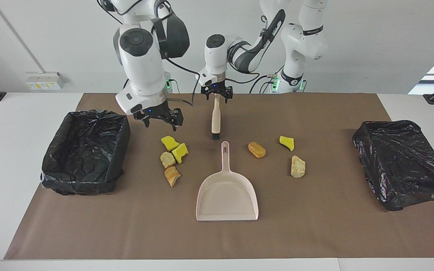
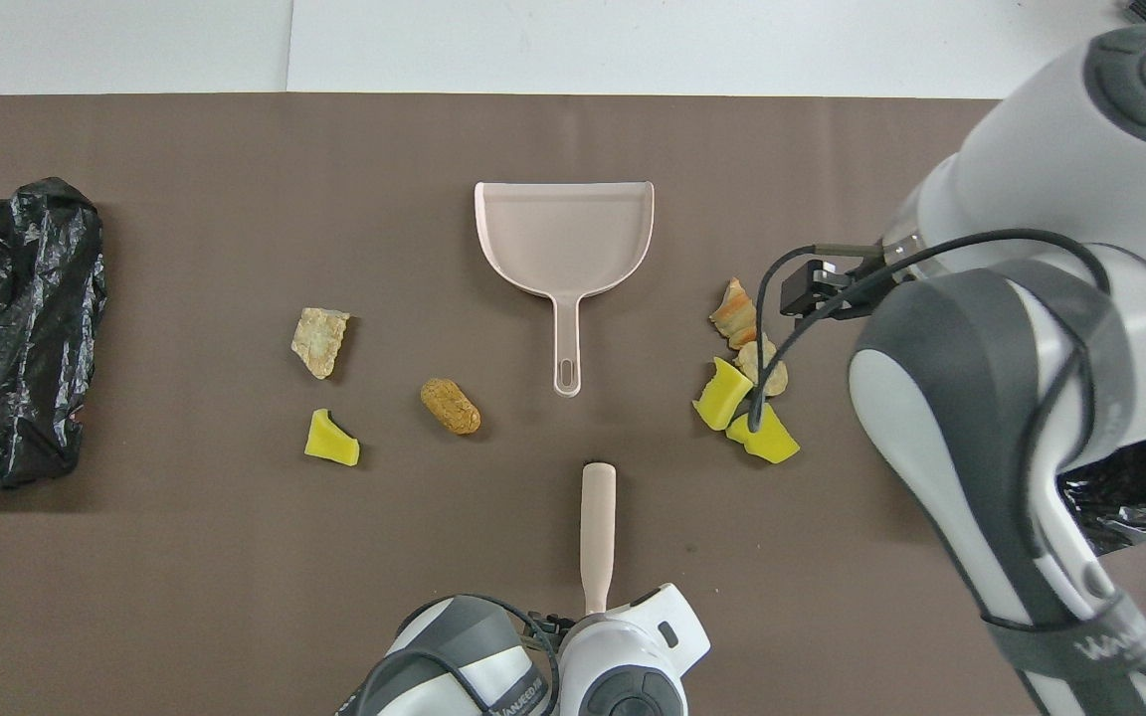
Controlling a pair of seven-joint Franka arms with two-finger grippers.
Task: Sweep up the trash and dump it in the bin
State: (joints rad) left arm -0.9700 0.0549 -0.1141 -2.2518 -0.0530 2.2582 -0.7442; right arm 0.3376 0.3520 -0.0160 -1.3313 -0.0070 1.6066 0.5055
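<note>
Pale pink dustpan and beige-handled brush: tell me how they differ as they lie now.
The pale pink plastic dustpan is a broad shallow scoop with a short handle; the beige-handled brush is a slim stick with dark bristles. The dustpan lies farther from the robots, with no gripper at it; the open left gripper is at the brush's handle end. Both lie flat on the brown mat, handles pointing toward the robots.

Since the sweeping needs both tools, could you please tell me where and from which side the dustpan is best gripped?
Grip the dustpan by its slim straight handle, coming down from above with the fingers across its width. It lies flat, handle pointing toward the robots and bare on both sides; the wide pan offers only a low rim. The open right gripper hangs closest, I would judge.
</note>
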